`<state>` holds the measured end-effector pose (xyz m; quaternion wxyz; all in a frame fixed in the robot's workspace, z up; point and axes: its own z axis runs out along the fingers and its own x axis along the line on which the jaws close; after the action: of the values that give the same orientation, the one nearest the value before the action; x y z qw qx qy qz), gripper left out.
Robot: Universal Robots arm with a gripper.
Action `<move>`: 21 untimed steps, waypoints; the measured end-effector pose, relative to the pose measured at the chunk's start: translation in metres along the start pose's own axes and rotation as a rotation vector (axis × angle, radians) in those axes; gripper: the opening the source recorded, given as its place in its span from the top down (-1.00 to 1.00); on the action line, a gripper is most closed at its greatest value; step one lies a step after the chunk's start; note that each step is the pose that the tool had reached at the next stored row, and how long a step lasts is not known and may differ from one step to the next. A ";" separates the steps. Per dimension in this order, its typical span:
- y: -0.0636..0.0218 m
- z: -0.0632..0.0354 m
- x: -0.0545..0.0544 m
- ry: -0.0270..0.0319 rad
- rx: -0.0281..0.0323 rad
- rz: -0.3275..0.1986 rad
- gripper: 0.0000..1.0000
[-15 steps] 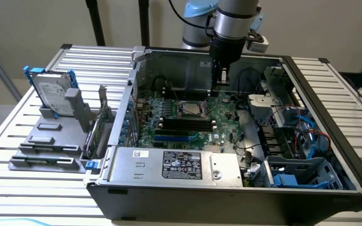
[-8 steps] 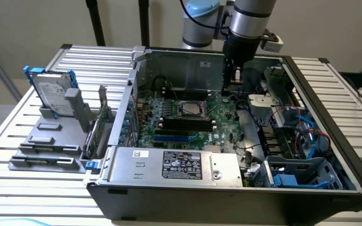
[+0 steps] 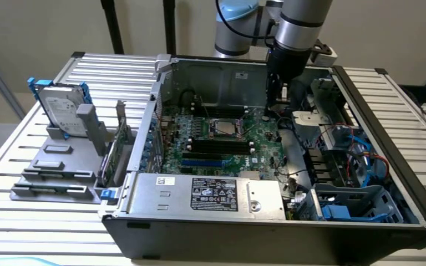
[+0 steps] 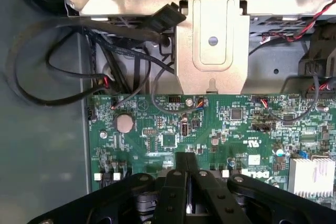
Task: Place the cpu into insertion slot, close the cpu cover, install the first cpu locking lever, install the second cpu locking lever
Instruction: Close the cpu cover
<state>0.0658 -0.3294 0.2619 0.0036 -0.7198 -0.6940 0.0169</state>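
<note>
Inside the open computer case lies the green motherboard (image 3: 232, 160) (image 4: 163, 129). The insertion slot (image 3: 224, 127) is a square socket with a silvery rim near the board's middle. A silvery square face, the cpu (image 3: 227, 128), shows at its centre. I cannot tell how the cpu cover stands. My gripper (image 3: 274, 108) (image 4: 186, 158) hangs inside the case toward the exterior view's right of the socket, above the board's edge and apart from it. The black fingers (image 4: 176, 192) are pressed together, and I see nothing between them.
The long black memory slots (image 3: 217, 147) lie just in front of the socket. A silver power supply (image 3: 206, 194) fills the case's front. Cables (image 4: 52, 72), a metal bracket (image 4: 212, 40), a coin battery (image 4: 124, 123) and a heatsink (image 4: 312, 177) surround the gripper. A hard drive (image 3: 59, 108) stands outside on the exterior view's left.
</note>
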 end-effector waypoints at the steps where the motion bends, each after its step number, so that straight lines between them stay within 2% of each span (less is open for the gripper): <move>1: 0.0001 0.0018 0.000 0.0006 0.0000 -0.001 0.79; 4: -0.0009 0.0072 0.000 0.0031 0.0001 -0.003 0.79; 7: -0.0078 0.0102 0.000 0.0056 0.0006 -0.004 0.79; 8: -0.0111 0.0105 0.000 0.0064 0.0035 -0.004 0.79; 9: -0.0130 0.0107 0.000 0.0066 0.0113 -0.004 0.79; 11: -0.0162 0.0107 0.000 0.0055 0.0366 -0.004 0.79; 12: -0.0180 0.0107 0.000 0.0050 0.0471 -0.004 0.79; 15: -0.0246 0.0110 -0.001 0.0043 0.0744 -0.005 0.79; 18: -0.0328 0.0113 -0.001 0.0037 0.0946 -0.005 0.79; 19: -0.0361 0.0113 -0.001 0.0034 0.0998 -0.005 0.79; 21: -0.0432 0.0115 -0.001 0.0034 0.1066 -0.005 0.79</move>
<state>0.0223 -0.3294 0.2517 0.0432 -0.7168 -0.6940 0.0526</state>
